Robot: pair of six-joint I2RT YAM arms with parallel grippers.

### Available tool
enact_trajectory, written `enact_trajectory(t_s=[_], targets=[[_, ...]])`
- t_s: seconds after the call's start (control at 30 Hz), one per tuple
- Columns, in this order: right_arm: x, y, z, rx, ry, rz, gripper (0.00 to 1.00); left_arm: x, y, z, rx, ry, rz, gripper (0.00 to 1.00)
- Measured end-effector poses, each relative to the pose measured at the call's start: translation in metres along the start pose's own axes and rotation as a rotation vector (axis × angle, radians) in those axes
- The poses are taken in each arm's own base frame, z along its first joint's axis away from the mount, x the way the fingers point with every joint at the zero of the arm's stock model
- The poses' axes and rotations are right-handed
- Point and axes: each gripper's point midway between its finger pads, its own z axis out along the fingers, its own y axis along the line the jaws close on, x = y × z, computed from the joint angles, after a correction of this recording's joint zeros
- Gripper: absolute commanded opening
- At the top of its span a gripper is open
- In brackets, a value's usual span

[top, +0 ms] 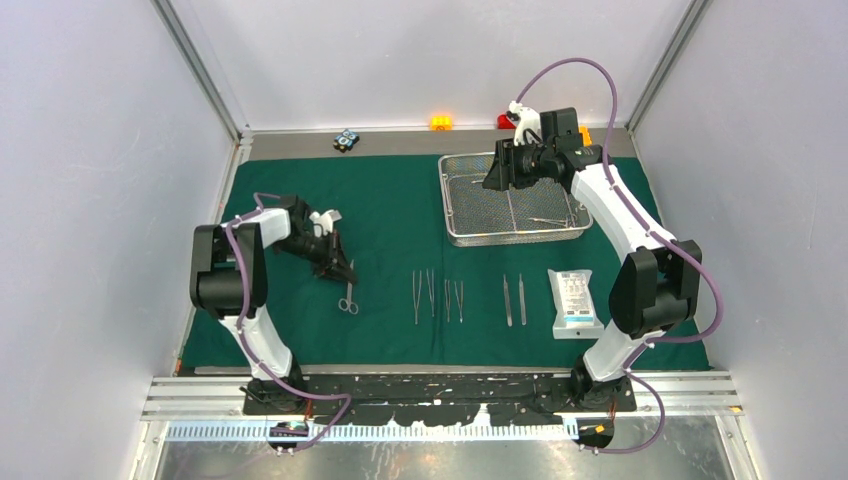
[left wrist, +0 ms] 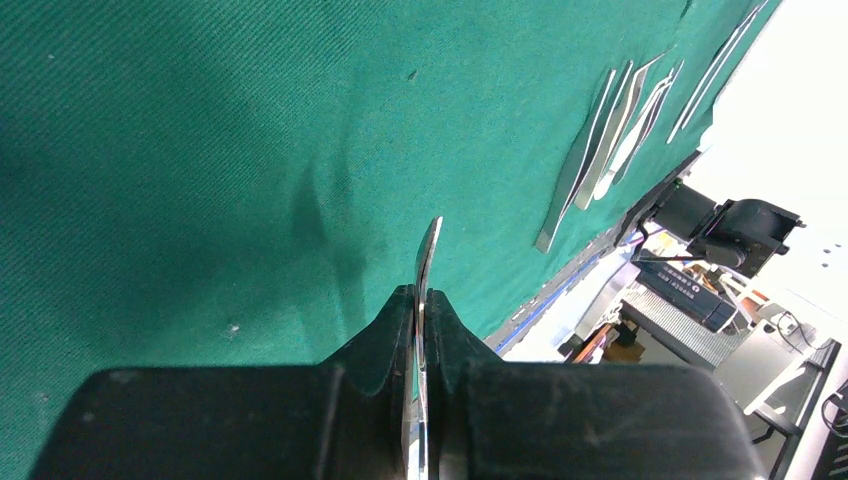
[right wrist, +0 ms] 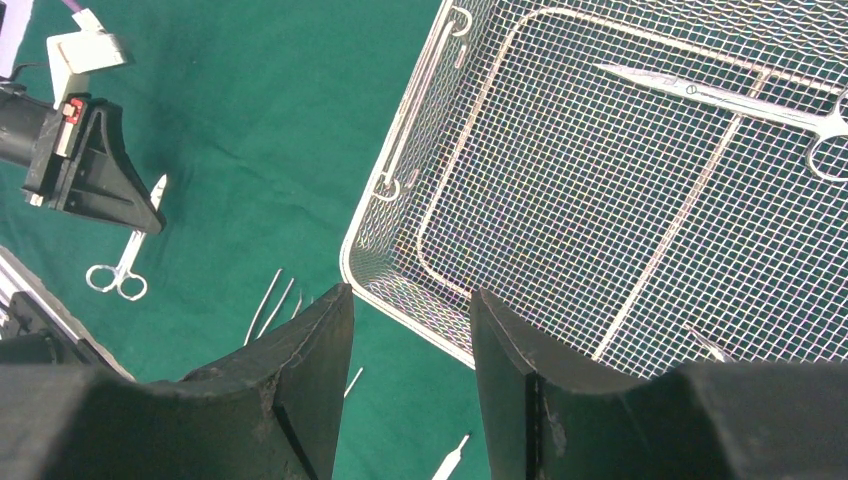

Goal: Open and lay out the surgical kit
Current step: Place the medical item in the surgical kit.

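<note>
At the left side of the dark green drape (top: 400,215), my left gripper (left wrist: 422,305) is closed tight on a pair of slim silver scissors (left wrist: 428,250). I hold them by the blades, and the finger rings point to the near edge, low by the cloth. My right gripper (right wrist: 410,300) hangs with the jaws apart and holding nothing, above the left part of the steel wire-mesh tray (top: 470,205). A second pair of scissors (right wrist: 700,90) lies inside the tray. Between my arms, in one row on the drape, lie the forceps (top: 417,297), the tweezers (top: 507,300) and the flat white pouch (top: 574,302)
</note>
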Motion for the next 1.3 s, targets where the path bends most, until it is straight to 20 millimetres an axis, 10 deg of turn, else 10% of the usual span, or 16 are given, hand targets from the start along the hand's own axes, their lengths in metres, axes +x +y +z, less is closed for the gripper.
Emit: enact_trajectory(t_s=[0.97,1.3], targets=[[0.003,-0.001,0.001,0.001,0.006,0.004,0.51,-0.001,0.014,0.008,-0.036,0.041,-0.034,0.18],[0.005,-0.001,0.001,0.001,0.010,0.007,0.52,-0.002,0.013,0.004,-0.047,0.056,-0.014,0.00]])
